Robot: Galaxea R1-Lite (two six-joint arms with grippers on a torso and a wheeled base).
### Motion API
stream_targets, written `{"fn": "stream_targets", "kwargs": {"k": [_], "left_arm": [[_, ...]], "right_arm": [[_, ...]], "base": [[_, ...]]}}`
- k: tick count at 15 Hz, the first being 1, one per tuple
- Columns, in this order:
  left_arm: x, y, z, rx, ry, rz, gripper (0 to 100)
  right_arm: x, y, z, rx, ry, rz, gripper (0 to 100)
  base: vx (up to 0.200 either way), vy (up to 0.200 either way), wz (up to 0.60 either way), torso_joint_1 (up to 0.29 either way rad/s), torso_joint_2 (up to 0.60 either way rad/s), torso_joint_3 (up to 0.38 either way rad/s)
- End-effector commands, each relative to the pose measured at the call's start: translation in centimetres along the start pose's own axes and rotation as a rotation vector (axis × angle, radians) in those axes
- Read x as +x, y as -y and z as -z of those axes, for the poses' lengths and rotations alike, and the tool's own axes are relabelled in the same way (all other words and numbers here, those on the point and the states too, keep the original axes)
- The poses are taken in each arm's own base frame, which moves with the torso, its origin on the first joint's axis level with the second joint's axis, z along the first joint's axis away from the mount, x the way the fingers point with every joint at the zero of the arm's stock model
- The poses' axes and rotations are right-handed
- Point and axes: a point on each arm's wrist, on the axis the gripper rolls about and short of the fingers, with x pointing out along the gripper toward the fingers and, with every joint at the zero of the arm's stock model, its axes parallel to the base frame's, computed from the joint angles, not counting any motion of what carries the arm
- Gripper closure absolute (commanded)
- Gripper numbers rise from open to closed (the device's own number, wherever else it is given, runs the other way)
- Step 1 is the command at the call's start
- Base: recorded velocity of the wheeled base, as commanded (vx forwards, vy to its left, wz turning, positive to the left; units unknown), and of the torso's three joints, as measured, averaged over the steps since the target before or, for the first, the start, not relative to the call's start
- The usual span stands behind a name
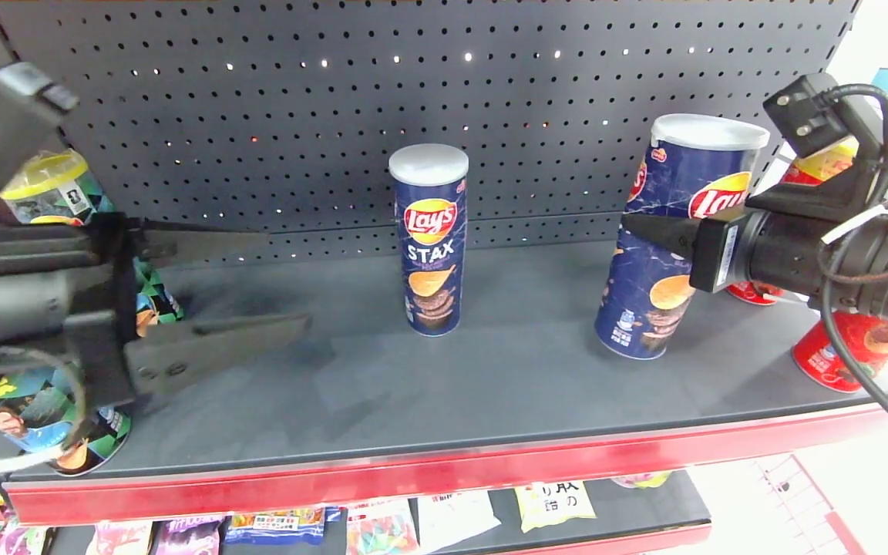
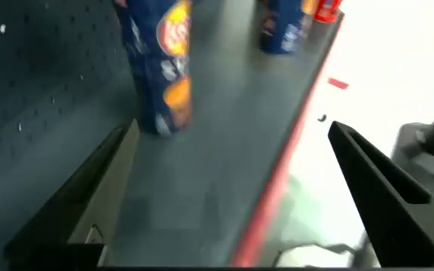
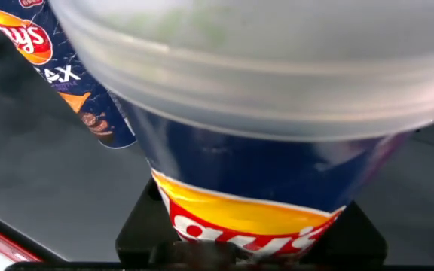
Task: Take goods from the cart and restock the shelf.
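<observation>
**Right pincer has a tilted blue can at the shelf's right end**

The right gripper point(image 1: 656, 239) is clamped across the middle of a blue chip can point(image 1: 648, 312), one finger showing across the can's front. In the right wrist view the clear lid looms just above the wrist, so the grip comes from the side. The can's long axis is close to vertical but tipped. The lid leans toward the shelf's right end and the base points back toward the centre, at or just over the board; I cannot tell whether it touches. Setting it down seems to call for righting that axis first, then lowering.

The left gripper point(image 1: 290, 281) hangs wide open and empty over the left part of the shelf point(image 1: 490, 370), well apart from the held can, so the right arm is plainly the nearer.

A second blue can point(image 1: 430, 239) stands upright at mid-shelf, toward the pegboard back point(image 1: 297, 116), with bare board between it and the held one. Red cans point(image 1: 837, 354) crowd the right front corner, just beside the held can. Patterned cans point(image 1: 58, 193) stand at the left end, and packets point(image 1: 382, 524) lie on the lower shelf.
</observation>
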Motion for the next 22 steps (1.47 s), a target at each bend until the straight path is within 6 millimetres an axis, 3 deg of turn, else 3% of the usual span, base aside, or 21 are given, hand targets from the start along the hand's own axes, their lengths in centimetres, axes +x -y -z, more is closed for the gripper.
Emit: {"fn": "stream_targets", "kwargs": {"k": [1,6,15,22], "left_arm": [[6.7,-3.5,0.8,-0.019,-0.050,0.016,0],[10.3,-6.3,-0.8,0.005,-0.021,-0.033,0],[13.2,-7.8,-0.1,-0.006,-0.032,0.021,0],[15.1,-9.3,-1.0,0.013,0.022,0.111,0]], "right_arm": [[0.1,0.3,0.0,0.004,-0.001,0.013,100],[0.1,0.6,0.0,0.007,0.000,0.023,100],[0.1,1.0,0.0,0.010,0.000,0.036,100],[0.0,1.2,-0.2,0.011,0.010,0.046,100]], "base": [[0.000,0.000,0.00,0.000,0.00,0.000],[0.000,0.000,0.00,0.000,0.00,0.000],[0.000,0.000,0.00,0.000,0.00,0.000],[0.000,0.000,0.00,0.000,0.00,0.000]]}}
